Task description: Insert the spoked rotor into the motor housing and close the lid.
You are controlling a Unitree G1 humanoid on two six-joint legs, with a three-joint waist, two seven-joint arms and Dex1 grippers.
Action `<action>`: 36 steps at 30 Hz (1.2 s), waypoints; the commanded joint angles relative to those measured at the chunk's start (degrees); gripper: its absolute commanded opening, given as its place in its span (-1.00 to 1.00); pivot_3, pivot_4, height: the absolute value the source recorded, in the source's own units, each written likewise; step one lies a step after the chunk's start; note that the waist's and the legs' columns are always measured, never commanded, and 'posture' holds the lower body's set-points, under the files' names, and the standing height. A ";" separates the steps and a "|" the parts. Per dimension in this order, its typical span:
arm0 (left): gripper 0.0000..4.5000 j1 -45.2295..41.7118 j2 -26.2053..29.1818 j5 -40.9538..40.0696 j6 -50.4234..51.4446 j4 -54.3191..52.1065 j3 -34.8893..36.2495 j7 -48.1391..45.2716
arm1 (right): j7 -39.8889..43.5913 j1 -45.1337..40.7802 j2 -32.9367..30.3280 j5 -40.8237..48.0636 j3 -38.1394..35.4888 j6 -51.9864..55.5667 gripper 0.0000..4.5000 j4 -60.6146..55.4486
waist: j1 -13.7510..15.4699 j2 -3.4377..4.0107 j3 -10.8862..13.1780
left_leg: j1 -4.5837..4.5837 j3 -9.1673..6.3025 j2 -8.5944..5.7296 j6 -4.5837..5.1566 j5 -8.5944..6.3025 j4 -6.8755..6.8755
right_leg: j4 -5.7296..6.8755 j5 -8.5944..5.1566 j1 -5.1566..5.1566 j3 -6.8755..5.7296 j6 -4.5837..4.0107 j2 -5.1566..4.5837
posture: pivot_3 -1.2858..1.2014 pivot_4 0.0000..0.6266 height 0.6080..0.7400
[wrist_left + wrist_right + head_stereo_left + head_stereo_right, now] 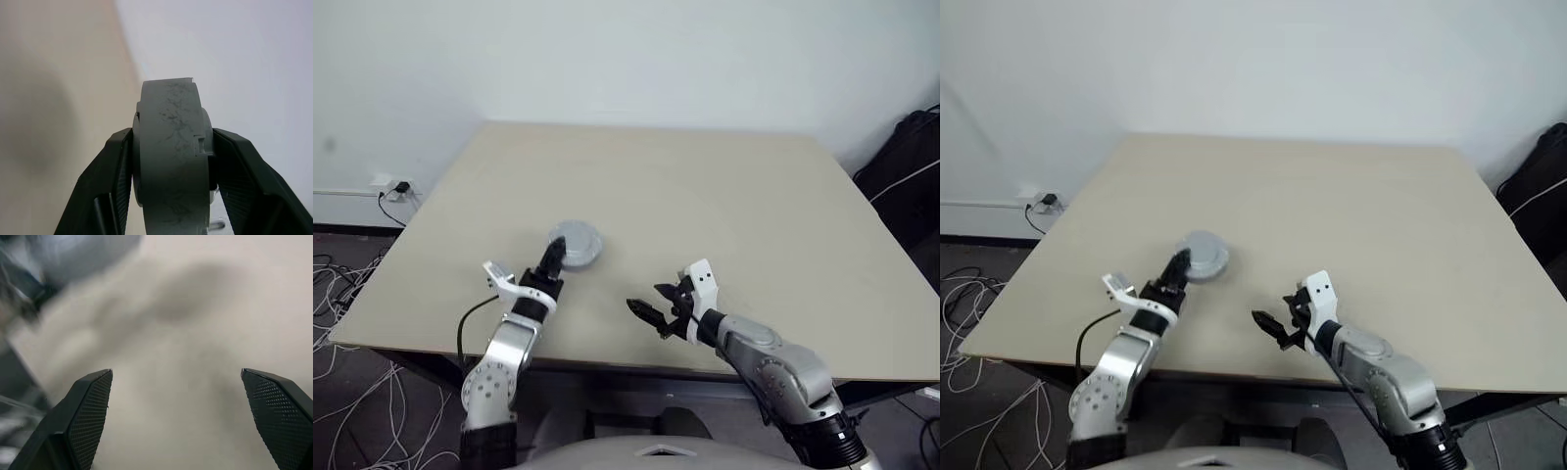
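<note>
Left gripper (171,196) clamped on the round grey closed motor housing with lid (576,245), held flat just above the beige table (754,215). Right gripper (651,308), fingers wide apart and empty, sits well to its right.

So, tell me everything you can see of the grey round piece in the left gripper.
The grey round piece is a thick matte-grey disc, metal or cast by its look, with dark scuff marks on its rim and a small notch near one edge. The left gripper clamps it across its flat faces, one black finger on each side. It looks lifted over the beige table. Its inside is hidden.
</note>
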 commanded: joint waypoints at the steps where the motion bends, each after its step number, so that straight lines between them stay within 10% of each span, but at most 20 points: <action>1: -0.06 -7.45 -0.34 3.96 -4.83 10.20 4.62 -0.95 | 0.23 0.74 1.58 -7.25 0.98 -9.56 1.00 1.51 | 0.08 -0.09 -0.04 | 0.05 -0.03 0.01 -0.02 0.02 0.02 | 0.00 0.02 0.06 0.01 0.01 0.07 | 0.03 -1.00 1.00; 19: -0.06 -35.65 2.85 20.22 -13.94 50.09 16.34 -1.63 | 2.02 3.80 6.02 -14.10 -1.07 -14.66 1.00 4.86 | 1.08 -0.87 0.36 | -0.04 -0.10 0.04 -0.05 0.07 0.08 | -0.06 0.36 0.07 0.17 0.49 0.25 | 0.03 -1.00 1.00; 22: 0.38 -36.73 3.12 22.69 -13.59 52.95 16.42 -1.16 | 2.20 3.59 6.38 -14.61 -0.83 -14.35 1.00 5.12 | 1.13 -0.87 0.37 | -0.04 -0.11 0.05 -0.07 0.08 0.07 | -0.04 0.37 0.03 0.16 0.51 0.25 | 0.03 -1.00 1.00; 26: 0.97 -35.77 2.73 24.16 -12.26 51.87 17.01 -0.38 | 2.13 3.44 7.03 -15.09 -0.90 -13.67 1.00 5.15 | 1.13 -0.87 0.33 | 0.00 -0.11 0.07 -0.16 0.07 0.08 | -0.02 0.42 0.06 0.16 0.42 0.24 | 0.03 -1.00 1.00; 36: 0.99 -13.34 2.43 25.46 7.70 21.65 10.58 5.03 | 2.16 3.38 8.13 -15.09 -1.14 -11.64 1.00 4.84 | -0.31 -0.73 -0.18 | 0.36 0.03 0.04 -0.37 -0.07 -0.22 | 0.02 0.47 0.15 0.18 0.25 -0.40 | 0.03 -1.00 1.00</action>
